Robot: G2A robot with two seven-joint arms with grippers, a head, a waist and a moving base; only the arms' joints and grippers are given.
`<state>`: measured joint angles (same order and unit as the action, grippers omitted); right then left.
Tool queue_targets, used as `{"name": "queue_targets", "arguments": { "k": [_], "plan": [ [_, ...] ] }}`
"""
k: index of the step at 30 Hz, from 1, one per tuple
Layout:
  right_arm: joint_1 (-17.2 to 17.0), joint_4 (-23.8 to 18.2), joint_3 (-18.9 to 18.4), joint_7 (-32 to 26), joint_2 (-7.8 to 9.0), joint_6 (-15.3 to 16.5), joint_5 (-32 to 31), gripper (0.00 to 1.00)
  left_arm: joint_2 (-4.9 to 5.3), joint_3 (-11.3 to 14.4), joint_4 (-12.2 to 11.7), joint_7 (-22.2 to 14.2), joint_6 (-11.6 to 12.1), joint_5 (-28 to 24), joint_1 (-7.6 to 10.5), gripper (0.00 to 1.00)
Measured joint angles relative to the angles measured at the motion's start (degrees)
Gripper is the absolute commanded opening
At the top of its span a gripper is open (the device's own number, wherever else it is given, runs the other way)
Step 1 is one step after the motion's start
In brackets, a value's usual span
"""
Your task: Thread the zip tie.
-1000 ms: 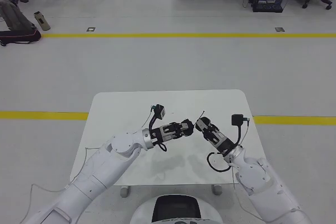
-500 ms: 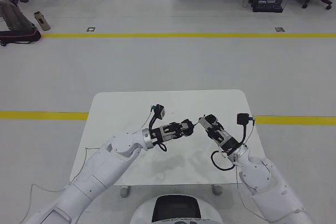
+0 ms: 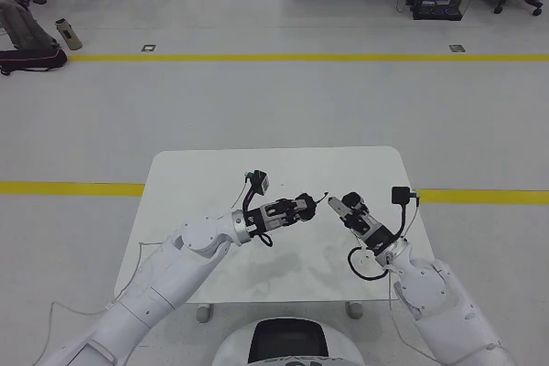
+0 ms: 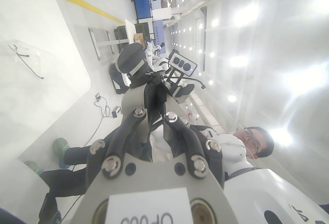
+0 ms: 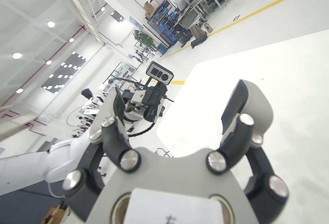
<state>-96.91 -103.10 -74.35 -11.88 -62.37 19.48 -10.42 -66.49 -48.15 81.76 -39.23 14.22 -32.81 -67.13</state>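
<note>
Your left gripper (image 3: 310, 202) pinched the thin black zip tie (image 3: 324, 196) between ribbed dark pads above the smooth, round-cornered white table (image 3: 201, 183), its tip poking toward your right gripper (image 5: 177, 97), which gaped wide just beside it, while the tie's clamped length was hidden.

Bright room w/ ceiling lights (image 4: 245, 15) flaring, wrist views.
</note>
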Motion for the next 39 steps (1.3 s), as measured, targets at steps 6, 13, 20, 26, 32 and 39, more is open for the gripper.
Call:
{"name": "queue_targets", "arguments": {
  "k": [6, 13, 20, 26, 32, 39],
  "plan": [
    [0.68, 3.19, -4.91, -16.80, 0.85, 0.00, 21.06, 1.00, 0.39, -2.26, 0.58, -3.27, -0.04, -5.79, -1.43, 0.00],
    [3.82, 10.32, -4.67, -37.26, 1.03, -2.94, 41.48, 1.00, 0.22, -2.29, 0.16, -6.96, -0.19, -8.63, -1.03, 0.00],
    [3.75, 10.08, -4.65, -35.72, 1.01, -2.69, 40.25, 1.00, 0.14, -2.22, 0.33, -6.40, 0.02, -8.37, -1.12, 0.00],
    [4.88, 13.82, -3.68, -39.73, 0.56, -3.28, 47.44, 1.00, -0.55, -1.98, -0.70, -10.55, -1.76, -19.04, -1.90, 0.00],
    [6.90, 18.23, -3.04, -47.51, 0.25, -4.39, 57.61, 1.00, -1.36, -0.54, -1.93, -14.81, -4.09, -24.43, -1.00, 0.00],
    [8.16, 20.07, -2.07, -52.90, -0.02, -6.01, 62.11, 1.00, -2.01, 0.82, -3.26, -14.87, -3.94, -24.33, 0.15, 0.00]
  ]
}}
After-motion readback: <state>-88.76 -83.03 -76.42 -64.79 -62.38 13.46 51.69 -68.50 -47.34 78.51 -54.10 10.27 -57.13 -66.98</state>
